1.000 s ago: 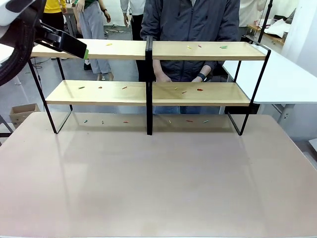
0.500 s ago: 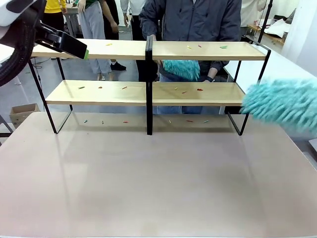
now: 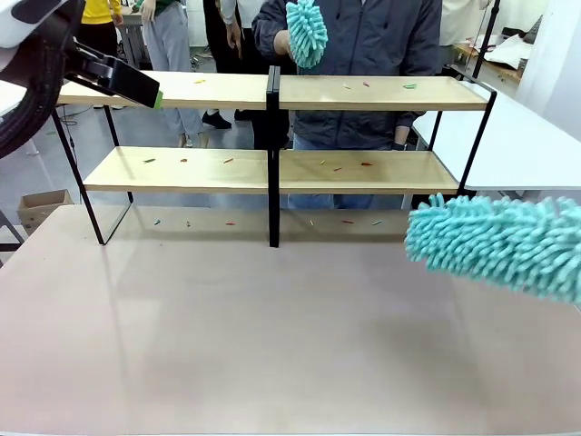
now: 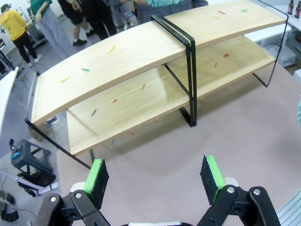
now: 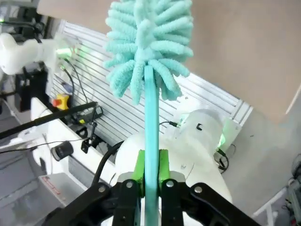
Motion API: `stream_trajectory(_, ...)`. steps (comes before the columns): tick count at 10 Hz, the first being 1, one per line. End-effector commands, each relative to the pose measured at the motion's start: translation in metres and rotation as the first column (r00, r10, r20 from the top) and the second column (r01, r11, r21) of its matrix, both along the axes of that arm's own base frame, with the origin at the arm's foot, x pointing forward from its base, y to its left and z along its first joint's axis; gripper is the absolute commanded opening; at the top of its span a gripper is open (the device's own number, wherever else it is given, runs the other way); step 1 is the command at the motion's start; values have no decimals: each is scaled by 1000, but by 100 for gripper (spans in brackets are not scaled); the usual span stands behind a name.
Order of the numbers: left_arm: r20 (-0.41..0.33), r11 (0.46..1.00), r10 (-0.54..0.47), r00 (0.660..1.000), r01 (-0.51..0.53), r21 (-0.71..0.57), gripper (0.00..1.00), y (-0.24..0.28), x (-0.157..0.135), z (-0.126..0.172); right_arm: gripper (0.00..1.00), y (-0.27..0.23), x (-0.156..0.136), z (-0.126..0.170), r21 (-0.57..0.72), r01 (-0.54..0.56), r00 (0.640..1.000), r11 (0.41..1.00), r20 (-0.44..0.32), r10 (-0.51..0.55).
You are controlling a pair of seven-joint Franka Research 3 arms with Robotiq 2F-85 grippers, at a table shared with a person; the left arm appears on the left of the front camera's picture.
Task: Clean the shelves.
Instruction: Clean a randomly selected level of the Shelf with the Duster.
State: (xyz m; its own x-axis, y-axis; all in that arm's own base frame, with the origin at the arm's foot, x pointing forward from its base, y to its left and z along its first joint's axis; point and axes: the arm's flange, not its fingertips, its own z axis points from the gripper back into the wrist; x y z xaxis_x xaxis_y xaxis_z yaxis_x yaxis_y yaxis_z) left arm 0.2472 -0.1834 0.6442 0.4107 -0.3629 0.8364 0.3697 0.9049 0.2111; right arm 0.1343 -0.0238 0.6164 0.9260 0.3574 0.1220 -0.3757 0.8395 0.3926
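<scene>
The shelves (image 3: 363, 171) stand across the far half of the table, two light wooden boards on a black frame, dotted with small coloured scraps (image 3: 366, 164). In the left wrist view the shelves (image 4: 141, 52) lie below and ahead of my open left gripper (image 4: 154, 174), which holds nothing. In the front view the left gripper (image 3: 150, 91) hovers by the top board's left end. My right gripper (image 5: 150, 175) is shut on the handle of a teal fluffy duster (image 5: 148, 42). Its head (image 3: 495, 241) hangs over the table's right side, in front of the shelves. The person's hand holds a second teal duster (image 3: 306, 32) above the top board.
More scraps (image 3: 227, 222) lie on the beige table (image 3: 272, 336) under the lower board. A white table (image 3: 517, 145) adjoins at the far right. A cardboard box (image 3: 41, 204) sits on the floor at left. Other people stand behind.
My right arm's duster has come in from the right, moving left and lower. The person has raised their duster from between the boards to above the top board. The left arm is still.
</scene>
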Motion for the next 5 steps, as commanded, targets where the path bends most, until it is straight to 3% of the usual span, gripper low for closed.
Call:
stream_trajectory(1,2,1000,2,1000,-2,0,100,1,0,0,12,20,36,-45,-27,-52,994,998,-99,50)
stream_trajectory(3,2,1000,2,1000,-2,0,100,1,0,0,12,32,60,-88,-56,-14,997,998,-77,10)
stream_trajectory(5,2,1000,2,1000,-2,0,100,1,0,0,12,55,76,-135,-23,-62,996,998,67,63)
